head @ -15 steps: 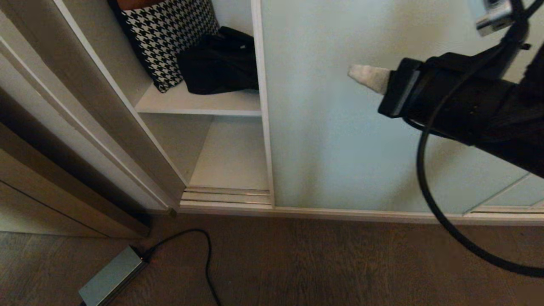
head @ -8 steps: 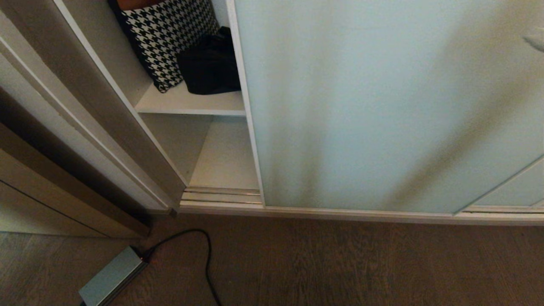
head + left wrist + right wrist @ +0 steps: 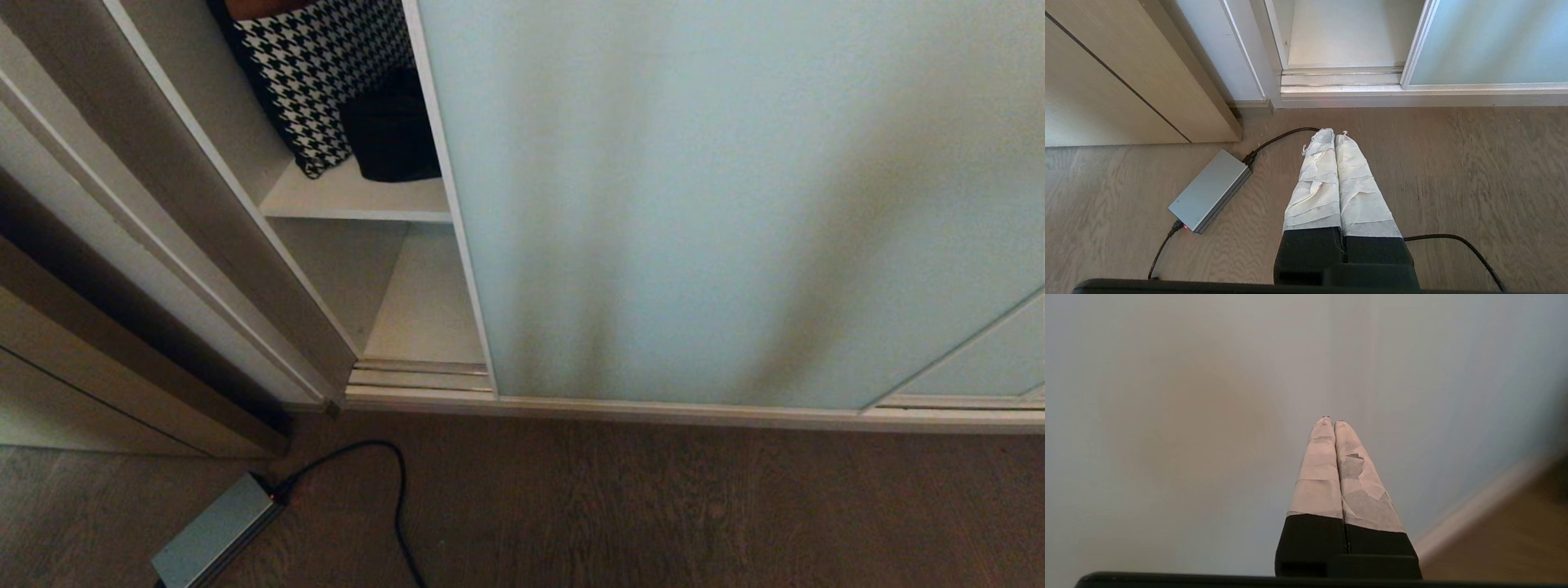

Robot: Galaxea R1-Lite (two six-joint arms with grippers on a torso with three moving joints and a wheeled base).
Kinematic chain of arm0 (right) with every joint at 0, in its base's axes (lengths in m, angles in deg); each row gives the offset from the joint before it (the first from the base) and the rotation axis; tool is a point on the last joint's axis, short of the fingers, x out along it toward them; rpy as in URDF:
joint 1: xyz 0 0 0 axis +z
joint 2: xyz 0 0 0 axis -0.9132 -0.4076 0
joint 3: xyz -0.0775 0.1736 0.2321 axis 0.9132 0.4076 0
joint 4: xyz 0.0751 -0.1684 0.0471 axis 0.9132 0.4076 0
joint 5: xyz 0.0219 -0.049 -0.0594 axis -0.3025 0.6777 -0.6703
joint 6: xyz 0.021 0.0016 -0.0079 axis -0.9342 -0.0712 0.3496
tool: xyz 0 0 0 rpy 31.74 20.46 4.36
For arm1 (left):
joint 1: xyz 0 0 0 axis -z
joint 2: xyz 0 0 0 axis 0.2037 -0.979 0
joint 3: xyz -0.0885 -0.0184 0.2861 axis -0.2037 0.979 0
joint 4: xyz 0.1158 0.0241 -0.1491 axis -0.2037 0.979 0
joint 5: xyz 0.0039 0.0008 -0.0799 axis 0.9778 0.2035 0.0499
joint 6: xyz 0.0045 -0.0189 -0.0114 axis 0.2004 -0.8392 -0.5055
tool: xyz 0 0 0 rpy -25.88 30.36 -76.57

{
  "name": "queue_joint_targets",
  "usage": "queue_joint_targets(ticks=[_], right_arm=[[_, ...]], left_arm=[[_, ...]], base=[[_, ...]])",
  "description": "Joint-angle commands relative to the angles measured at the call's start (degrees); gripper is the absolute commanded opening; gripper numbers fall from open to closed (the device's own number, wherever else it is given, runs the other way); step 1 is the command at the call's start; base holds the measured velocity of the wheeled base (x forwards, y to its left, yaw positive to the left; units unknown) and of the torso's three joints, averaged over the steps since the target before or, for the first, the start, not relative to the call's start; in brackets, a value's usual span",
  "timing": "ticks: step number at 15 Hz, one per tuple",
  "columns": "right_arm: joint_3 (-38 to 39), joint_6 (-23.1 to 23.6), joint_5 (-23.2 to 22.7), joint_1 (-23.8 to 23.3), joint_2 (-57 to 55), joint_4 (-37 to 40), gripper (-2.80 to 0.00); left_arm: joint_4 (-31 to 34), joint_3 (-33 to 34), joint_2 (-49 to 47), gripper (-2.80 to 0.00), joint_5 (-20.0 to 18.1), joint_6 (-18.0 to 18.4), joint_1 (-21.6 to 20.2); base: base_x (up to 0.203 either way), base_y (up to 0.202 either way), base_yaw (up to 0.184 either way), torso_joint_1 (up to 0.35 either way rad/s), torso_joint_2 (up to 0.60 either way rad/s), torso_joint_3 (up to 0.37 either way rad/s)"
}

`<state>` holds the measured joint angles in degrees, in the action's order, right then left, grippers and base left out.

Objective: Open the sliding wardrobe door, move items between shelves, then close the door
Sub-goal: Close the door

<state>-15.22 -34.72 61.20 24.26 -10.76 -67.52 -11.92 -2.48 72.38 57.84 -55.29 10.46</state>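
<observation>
the sliding wardrobe door (image 3: 694, 196) is seen further toward the left side wall than a second ago, so the gap is narrowed and the black bag (image 3: 390, 131) on the upper shelf (image 3: 351, 200), beside the houndstooth cushion (image 3: 314, 65), is half hidden behind the door's edge. the right gripper (image 3: 1331, 421), gone from the head view, is pressed together and empty before the glass. the left gripper (image 3: 1333, 134) is closed and parked over the floor (image 3: 1453, 163). closing is judged nearly done.

Dim, warm light in the head view; soft vertical shadows streak the door (image 3: 694, 204). Left wrist view is brighter and crisp. Right wrist view is smeared, floor (image 3: 1506, 539) blurred.
</observation>
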Motion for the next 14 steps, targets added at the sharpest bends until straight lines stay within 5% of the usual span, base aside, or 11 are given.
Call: queue_joint_targets(ticks=[1,5,10,14], right_arm=[[-1.6,-2.7,-5.3,-15.4,-2.9,0.5,-2.8],[-13.2,-16.7,-27.7,-31.0,-16.3,1.4,-2.8],[-28.5,-46.7,-50.4,-33.6,-33.0,1.2,-2.8],[-40.0,-63.4,-56.8,-31.2,-43.9,0.7,-2.8]], left_arm=[[0.0,0.0,-0.1,-2.8,0.0,0.0,0.0],[0.0,0.0,-0.1,-2.8,0.0,0.0,0.0],[0.0,0.0,-0.1,-2.8,0.0,0.0,0.0],[0.0,0.0,-0.1,-2.8,0.0,0.0,0.0]], base=[[0.0,0.0,0.0,0.0,0.0,0.0],[0.0,0.0,0.0,0.0,0.0,0.0],[0.0,0.0,0.0,0.0,0.0,0.0],[0.0,0.0,0.0,0.0,0.0,0.0]])
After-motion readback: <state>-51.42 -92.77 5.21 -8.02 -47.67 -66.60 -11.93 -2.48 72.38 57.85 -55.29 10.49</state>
